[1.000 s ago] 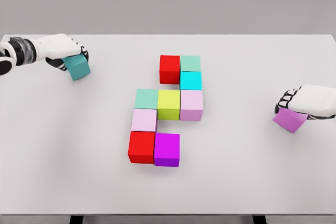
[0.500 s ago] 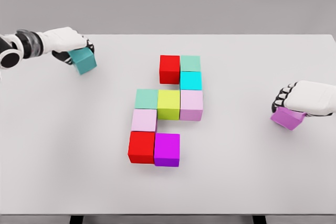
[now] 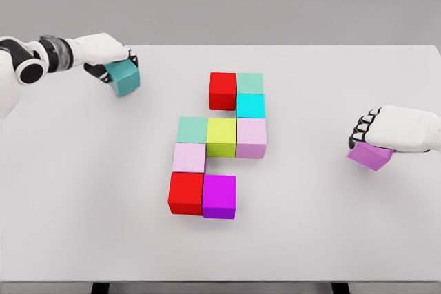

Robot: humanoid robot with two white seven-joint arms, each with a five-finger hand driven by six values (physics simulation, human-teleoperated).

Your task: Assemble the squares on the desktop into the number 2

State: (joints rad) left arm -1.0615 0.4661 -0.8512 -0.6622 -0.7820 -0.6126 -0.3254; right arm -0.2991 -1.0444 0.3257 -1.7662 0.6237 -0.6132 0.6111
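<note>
The left hand [image 3: 103, 56] has its fingers closed on a teal cube [image 3: 125, 78], which sits just under the fingertips at the far left of the white table [image 3: 83, 211]. The right hand [image 3: 396, 130] grips a purple cube [image 3: 370, 156] below its palm, near the right edge. Both cubes are well apart from the nine cubes touching each other in the middle, from a red cube [image 3: 222, 91] at the top to a magenta cube [image 3: 219, 196] at the bottom. The wall behind is plain grey.
</note>
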